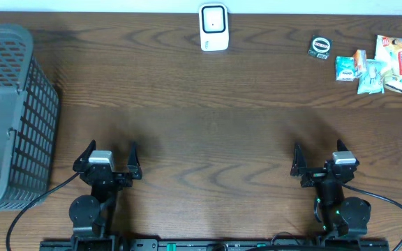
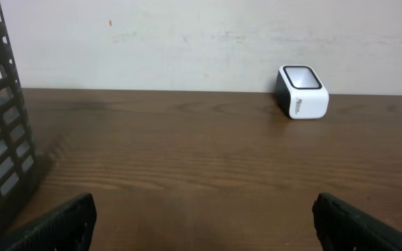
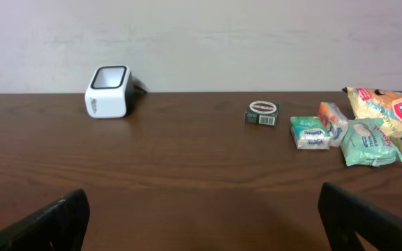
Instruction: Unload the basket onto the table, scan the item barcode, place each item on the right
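Tabletop (image 1: 208, 118) of dark wood, two arms low at its near edge, both with jaws spread wide and empty.
At the left edge stands a grey mesh basket (image 1: 12, 118); the left gripper (image 1: 112, 150) sits near it, and the right gripper (image 1: 318, 150) is well apart on the other side. The items to scan lie in the far right corner: a large snack bag (image 1: 400, 64), beside it two teal packets (image 1: 345, 67) touching an orange one, then a small dark pack (image 1: 319, 47) slightly apart. The white scanner (image 1: 213, 28) stands at the far edge, centre.
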